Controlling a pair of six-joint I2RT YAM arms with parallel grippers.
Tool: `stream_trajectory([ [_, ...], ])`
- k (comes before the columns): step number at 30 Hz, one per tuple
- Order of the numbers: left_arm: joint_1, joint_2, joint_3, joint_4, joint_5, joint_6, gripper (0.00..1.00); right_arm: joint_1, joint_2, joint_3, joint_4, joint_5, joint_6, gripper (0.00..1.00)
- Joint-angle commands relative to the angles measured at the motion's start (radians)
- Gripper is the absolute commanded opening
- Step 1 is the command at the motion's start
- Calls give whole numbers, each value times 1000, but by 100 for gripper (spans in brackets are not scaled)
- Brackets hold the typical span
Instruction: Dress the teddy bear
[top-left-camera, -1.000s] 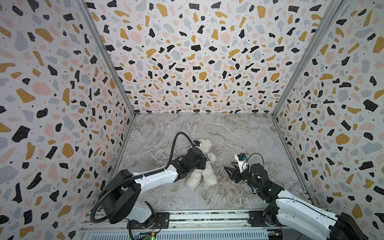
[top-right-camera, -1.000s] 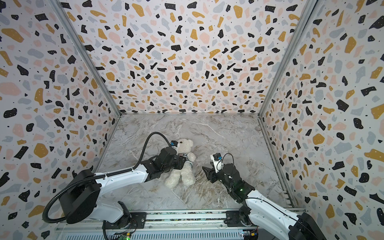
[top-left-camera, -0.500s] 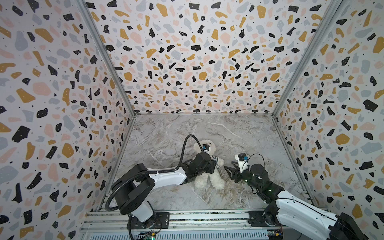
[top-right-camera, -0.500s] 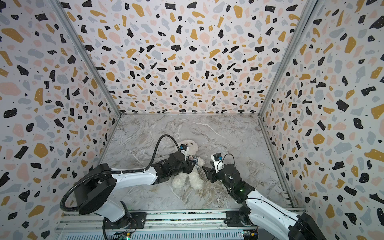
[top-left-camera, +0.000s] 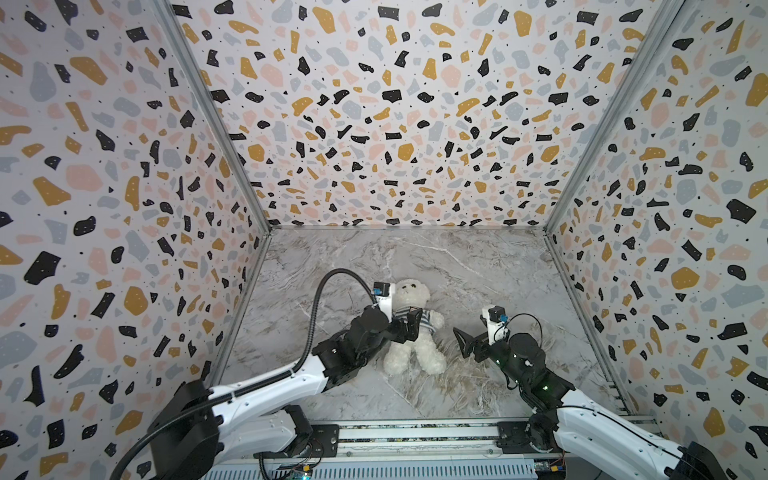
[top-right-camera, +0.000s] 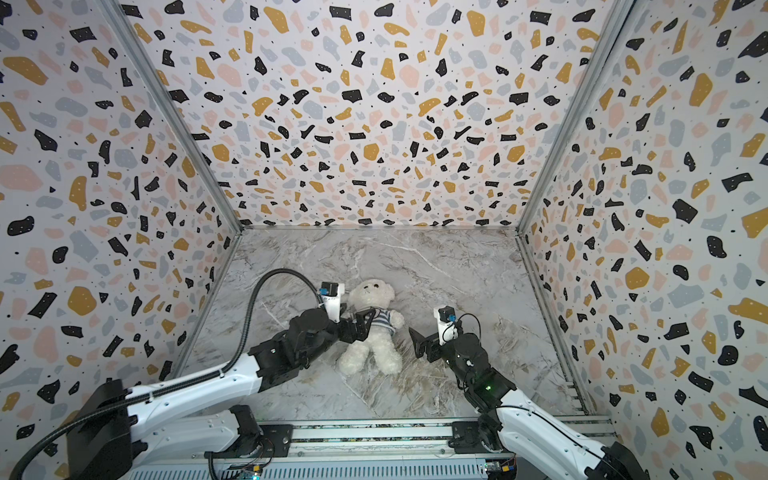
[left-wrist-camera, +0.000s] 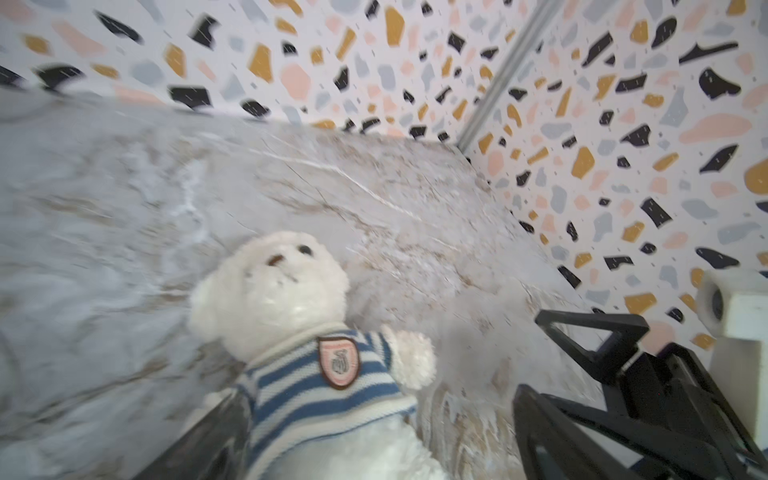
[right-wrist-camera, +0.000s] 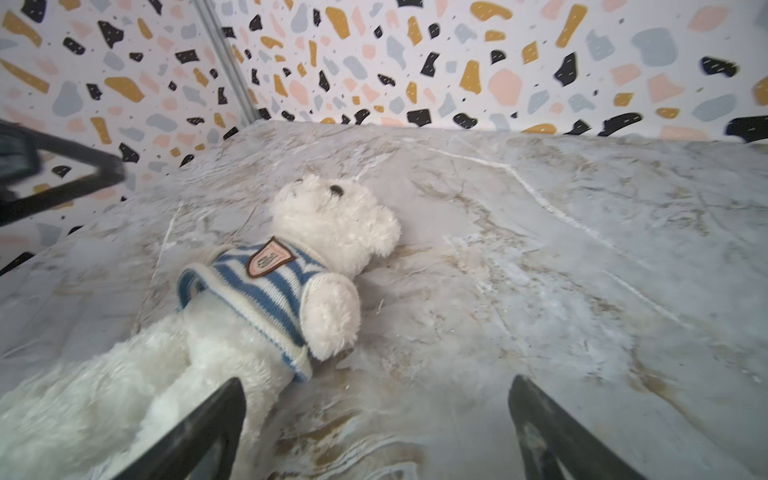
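The teddy bear (top-left-camera: 415, 353) (top-right-camera: 370, 353) lies on its back on the marble floor, head toward the back wall. It wears a blue-and-white striped shirt (top-left-camera: 427, 323) (left-wrist-camera: 307, 390) (right-wrist-camera: 270, 286) with a badge on the chest. My left gripper (top-left-camera: 405, 328) (top-right-camera: 359, 325) (left-wrist-camera: 374, 440) is open, its fingers either side of the bear's shirted torso; whether they touch it I cannot tell. My right gripper (top-left-camera: 467, 345) (top-right-camera: 419, 344) (right-wrist-camera: 374, 424) stands open over bare floor to the right of the bear, holding nothing.
Terrazzo-patterned walls (top-left-camera: 395, 124) close the marble floor (top-left-camera: 478, 270) on three sides. The arms' mounting rail (top-left-camera: 415, 436) runs along the front edge. In the left wrist view the right gripper's fingers (left-wrist-camera: 602, 336) show close by.
Both grippers have opened wider. The left arm has shifted to the left, and the striped shirt on the bear's chest now shows. The right arm has barely moved.
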Motion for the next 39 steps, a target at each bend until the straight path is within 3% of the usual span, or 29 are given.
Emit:
stream_trajectory([
  [1,53,-140,-81,-55,-256,39,100,-29,-24,-11,45,125,-24,99],
  [5,91,-265,-127,-123,-552,9,100,-85,-41,-23,75,189,-35,99],
  [12,161,-257,-247,20,-887,215,100,-225,-19,-34,190,222,-105,99],
  [14,211,-224,-283,120,-911,295,100,-270,2,-35,229,205,-153,99],
  [17,287,-176,-363,296,-892,399,100,-332,49,-59,338,178,-222,99],
  [20,361,-139,-456,514,-816,482,100,-425,122,-67,401,112,-206,99],
  [26,488,-11,-542,836,-629,524,100,-519,320,-95,623,15,-184,99],
  [31,539,101,-518,945,-547,566,100,-522,469,-74,716,-18,-209,99],
  [39,612,276,-506,1104,-450,553,100,-547,536,-68,803,-32,-256,99],
])
